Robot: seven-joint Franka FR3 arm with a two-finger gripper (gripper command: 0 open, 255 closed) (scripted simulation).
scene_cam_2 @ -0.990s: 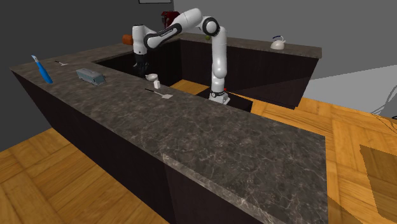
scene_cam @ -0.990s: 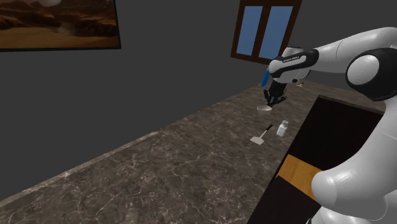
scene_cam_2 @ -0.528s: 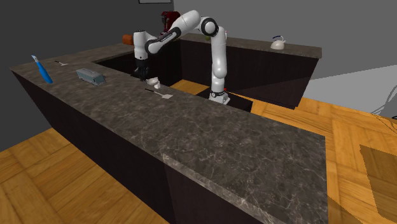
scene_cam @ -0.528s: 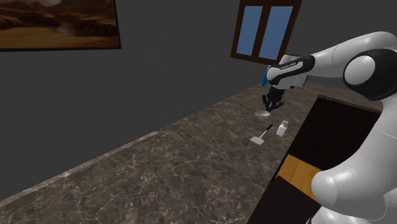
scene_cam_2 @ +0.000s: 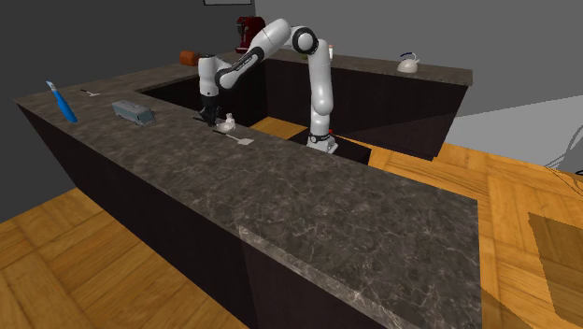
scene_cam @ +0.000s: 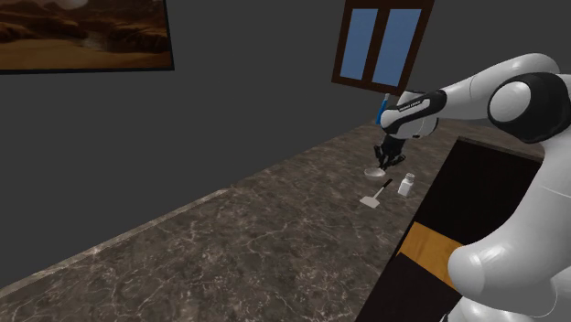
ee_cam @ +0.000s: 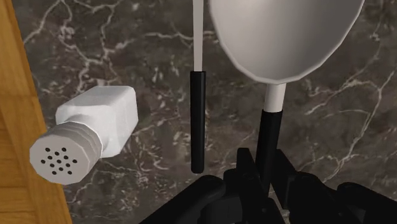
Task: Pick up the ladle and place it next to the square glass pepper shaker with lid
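The ladle has a white bowl [ee_cam: 286, 35] and a black handle [ee_cam: 272, 143]. My gripper [ee_cam: 267, 177] is shut on that handle. In the shoulder view the gripper [scene_cam: 389, 154] holds the ladle bowl [scene_cam: 373, 171] low over the dark marble counter [scene_cam: 274, 238]. The square shaker [ee_cam: 95, 130] is drawn white with a perforated round lid. It stands near the counter's edge, a short way from the ladle. In the second exterior view the gripper [scene_cam_2: 206, 110] is just left of the shaker [scene_cam_2: 227, 120]. Whether the bowl touches the counter I cannot tell.
A spatula [scene_cam: 375, 196] with a black handle [ee_cam: 198, 121] lies between ladle and shaker. A grey box [scene_cam_2: 134, 111] and a blue brush [scene_cam_2: 61, 101] sit farther along the counter. A kettle [scene_cam_2: 407, 63] stands on the back counter. Wood floor [scene_cam: 430, 247] lies past the counter edge.
My gripper has come down toward the counter with the ladle and moved closer to the shaker. The shaker and spatula have not moved.
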